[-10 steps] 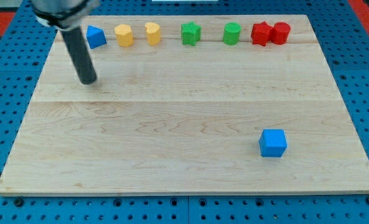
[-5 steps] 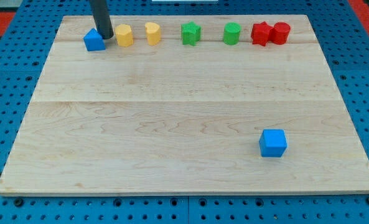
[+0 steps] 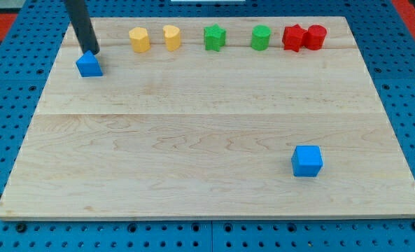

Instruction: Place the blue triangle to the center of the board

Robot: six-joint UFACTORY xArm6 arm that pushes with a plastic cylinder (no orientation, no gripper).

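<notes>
The blue triangle (image 3: 89,64) lies near the top left corner of the wooden board (image 3: 193,140), a little below the row of blocks that runs along the top edge. My tip (image 3: 93,52) stands just at the upper right side of this triangle, touching it or almost touching it (the gap, if there is one, is too small to see), and the dark rod goes up from there and leaves the view at the top. The rod has no jaws, so there is nothing to open or close, and it holds nothing. Along the top edge, from the view's left to the view's right, stand two yellow blocks (image 3: 139,39) (image 3: 171,36), whose shapes I cannot tell exactly, then a green star-like block (image 3: 214,37), a green rounded block (image 3: 261,37), and two red blocks (image 3: 293,37) (image 3: 315,36) that touch each other. A blue cube (image 3: 306,160) sits well apart from all of them, near the bottom right corner. Between the blue triangle and the middle of the board no block stands; the yellow blocks are to the right of my tip, and the blue cube is on the far side of the center.
</notes>
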